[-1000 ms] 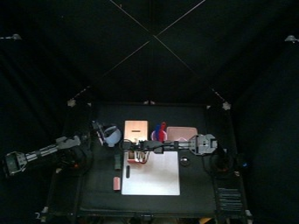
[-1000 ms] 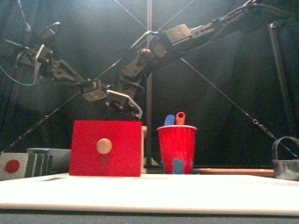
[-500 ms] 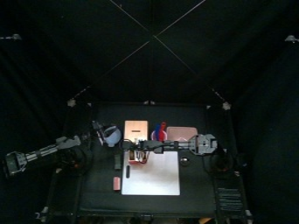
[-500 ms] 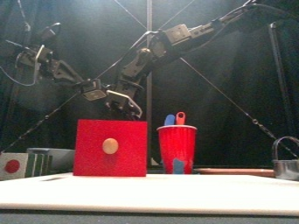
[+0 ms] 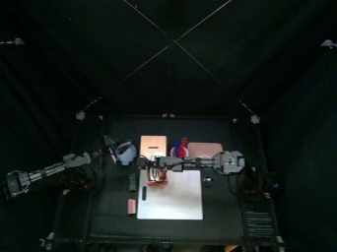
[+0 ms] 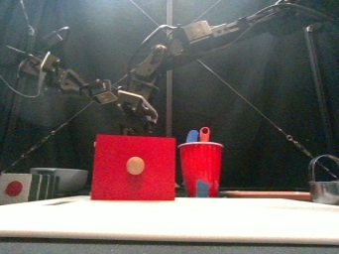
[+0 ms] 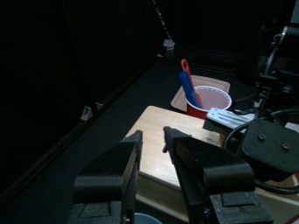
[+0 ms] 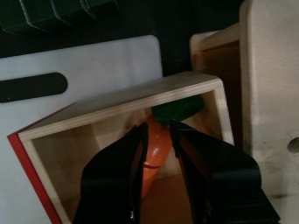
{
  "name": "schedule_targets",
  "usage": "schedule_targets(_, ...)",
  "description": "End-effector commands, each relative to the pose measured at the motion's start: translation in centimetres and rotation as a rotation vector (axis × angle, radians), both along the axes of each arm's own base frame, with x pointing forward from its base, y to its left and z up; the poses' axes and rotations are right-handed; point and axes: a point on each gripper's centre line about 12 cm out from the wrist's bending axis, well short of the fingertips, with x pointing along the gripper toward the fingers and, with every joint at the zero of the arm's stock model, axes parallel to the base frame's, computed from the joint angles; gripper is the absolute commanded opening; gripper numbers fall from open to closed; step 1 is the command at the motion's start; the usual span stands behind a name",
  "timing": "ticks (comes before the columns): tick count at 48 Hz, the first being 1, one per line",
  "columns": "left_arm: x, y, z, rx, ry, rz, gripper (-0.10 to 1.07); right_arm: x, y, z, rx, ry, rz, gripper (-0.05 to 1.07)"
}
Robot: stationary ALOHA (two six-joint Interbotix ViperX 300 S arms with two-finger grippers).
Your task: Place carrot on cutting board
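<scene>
Reaching into the red box, the right gripper has its jaws parted either side of the carrot, not yet clamped, so the carrot sits inside the box between them, with lifting and carrying to the board beyond the box left

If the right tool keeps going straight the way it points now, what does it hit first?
Most likely the carrot lying inside the open wooden box: the right tool points into the box with its jaws either side of the carrot. Depth to it is unclear.
</scene>
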Motion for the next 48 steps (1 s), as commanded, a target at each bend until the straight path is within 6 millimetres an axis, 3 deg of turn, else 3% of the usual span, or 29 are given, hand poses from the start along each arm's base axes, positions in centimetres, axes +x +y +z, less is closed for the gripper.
schedule_targets(1, 0.2, 0.2, 0.6, 0.008, -0.016, 0.002, 0.7, 0.1, 0.3, 3.8, -0.006, -0.073, 0.004, 0.67)
schedule_targets(12, 0.1, 0.2, 0.5, 0.004, -0.015, 0.003, 0.7, 0.0, 0.4, 4.2, 0.012, -0.076, -0.002, 0.7)
schedule_targets(26, 0.1, 0.2, 0.5, -0.007, -0.022, 0.008, 0.7, -0.6, 0.6, 5.3, 0.051, -0.086, -0.053, 0.87)
schedule_targets(48, 0.1, 0.2, 0.5, -0.016, -0.03, 0.013, 0.7, -1.1, 0.5, 4.8, 0.113, -0.04, -0.194, 0.88)
